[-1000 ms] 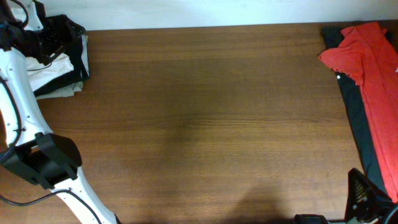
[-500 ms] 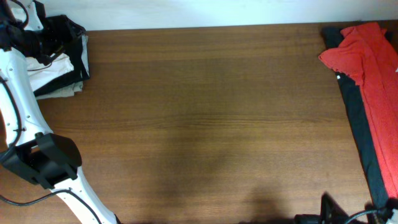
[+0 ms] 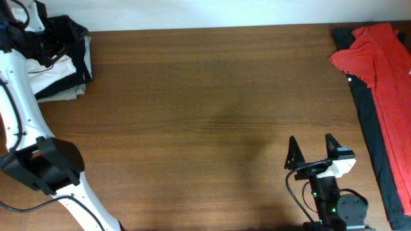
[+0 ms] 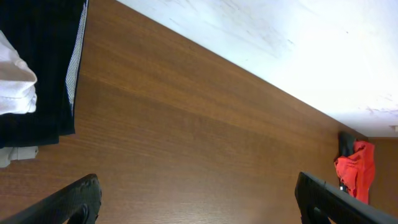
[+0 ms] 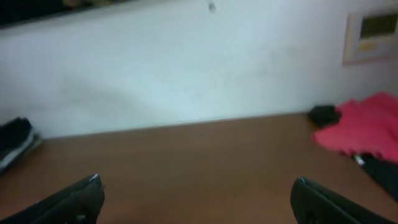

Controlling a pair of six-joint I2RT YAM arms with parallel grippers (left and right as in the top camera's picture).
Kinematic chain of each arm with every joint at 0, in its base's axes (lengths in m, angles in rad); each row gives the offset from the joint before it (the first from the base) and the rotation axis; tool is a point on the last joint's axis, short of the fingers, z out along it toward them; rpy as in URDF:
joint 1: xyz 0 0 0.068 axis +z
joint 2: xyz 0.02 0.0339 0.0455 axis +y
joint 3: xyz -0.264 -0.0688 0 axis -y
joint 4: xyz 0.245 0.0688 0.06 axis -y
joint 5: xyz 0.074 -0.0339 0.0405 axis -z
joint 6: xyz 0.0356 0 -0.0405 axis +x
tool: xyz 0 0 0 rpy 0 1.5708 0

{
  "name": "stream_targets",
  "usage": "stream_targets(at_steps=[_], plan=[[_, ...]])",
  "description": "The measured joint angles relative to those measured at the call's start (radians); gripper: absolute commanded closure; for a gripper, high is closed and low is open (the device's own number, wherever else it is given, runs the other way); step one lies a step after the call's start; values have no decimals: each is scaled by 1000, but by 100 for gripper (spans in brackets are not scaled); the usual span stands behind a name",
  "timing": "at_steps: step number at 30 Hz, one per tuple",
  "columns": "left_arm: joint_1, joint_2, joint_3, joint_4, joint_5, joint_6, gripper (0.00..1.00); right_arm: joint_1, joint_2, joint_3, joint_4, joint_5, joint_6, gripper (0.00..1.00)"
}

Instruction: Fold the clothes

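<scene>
At far-left table corner: white T-shirt point(image 3: 56, 82) lies bundled against the black stack point(image 3: 77, 35); I cannot read its long axis. Left gripper point(image 4: 198, 202) hangs just beside it, fingers spread. Right gripper point(image 3: 313, 153), likewise spread, sits well apart, nearer the red garment point(image 3: 385, 70). I judge the left arm better placed.

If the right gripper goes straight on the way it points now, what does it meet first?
The right gripper faces bare table; the way looks free, probably up to the white wall. The red garment lies off to its right.
</scene>
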Motion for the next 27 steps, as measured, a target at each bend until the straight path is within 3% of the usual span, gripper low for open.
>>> stream_targets(at_steps=[3,8,27], plan=[[0,0,0,0,0,0,1,0,-1,-112,161,-11,0,1],[0,0,0,0,0,0,1,0,-2,-128,40,-10,-32,1],[0,0,0,0,0,0,1,0,-1,-128,40,-10,-53,1]])
